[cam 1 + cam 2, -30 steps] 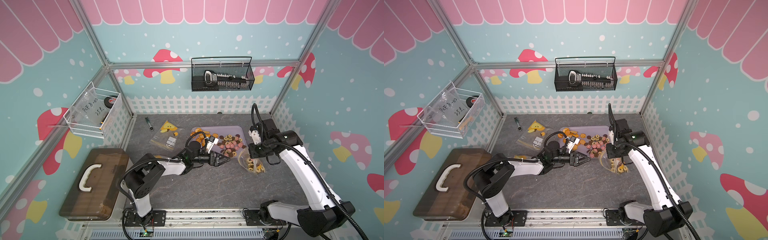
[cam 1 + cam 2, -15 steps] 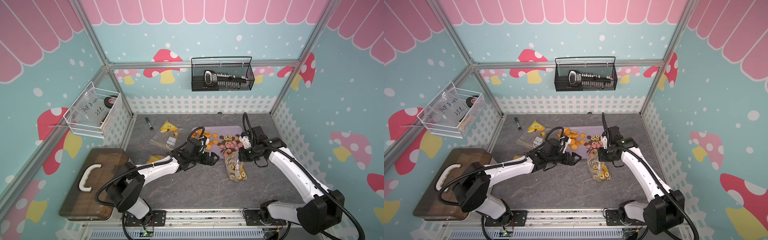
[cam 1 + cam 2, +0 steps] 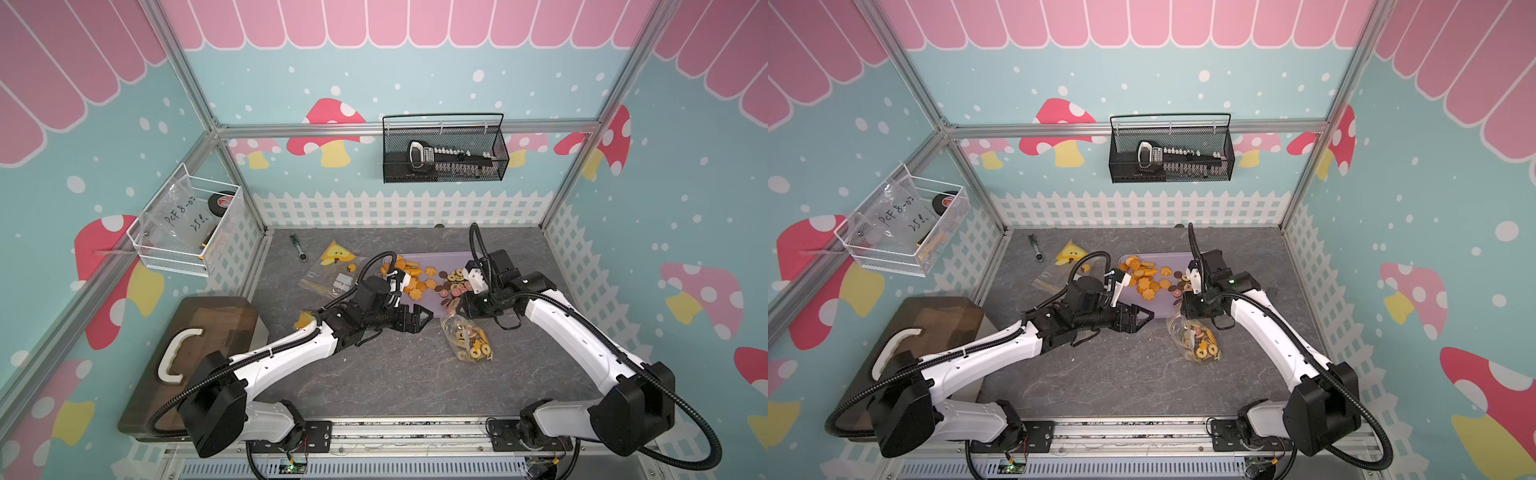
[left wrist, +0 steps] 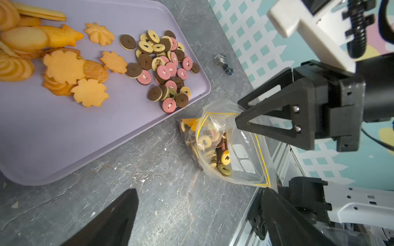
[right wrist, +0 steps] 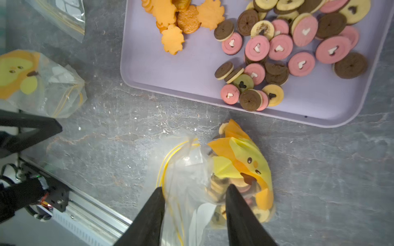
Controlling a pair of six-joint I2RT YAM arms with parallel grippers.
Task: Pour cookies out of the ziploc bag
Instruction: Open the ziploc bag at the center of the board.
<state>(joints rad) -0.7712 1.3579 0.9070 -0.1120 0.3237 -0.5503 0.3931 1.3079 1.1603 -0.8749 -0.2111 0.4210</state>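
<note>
The ziploc bag (image 3: 468,340) (image 3: 1197,343) lies on the grey table just in front of the purple tray (image 3: 440,258) (image 3: 1169,259), with several ring cookies still inside (image 4: 221,157) (image 5: 217,187). Many cookies are spread on the tray (image 4: 164,64) (image 5: 277,46): orange flower shapes on one side, brown, pink and tan rings on the other. My right gripper (image 3: 459,310) (image 5: 195,187) hangs over the bag's top, jaws apart, with loose film between them and no pinch. Left of the bag, my left gripper (image 3: 424,322) (image 4: 200,190) is open and empty.
Another clear bag lies at the back left of the table beside a small tool (image 3: 298,247). One more bag, with an orange printed end, lies by my left arm. A brown case (image 3: 195,345) sits outside the left edge. Wire baskets hang on the walls (image 3: 444,153) (image 3: 187,224).
My right arm came down and toward the tray and its jaws opened; the bag went from hanging to lying on the table. My left gripper pulled back a little.
</note>
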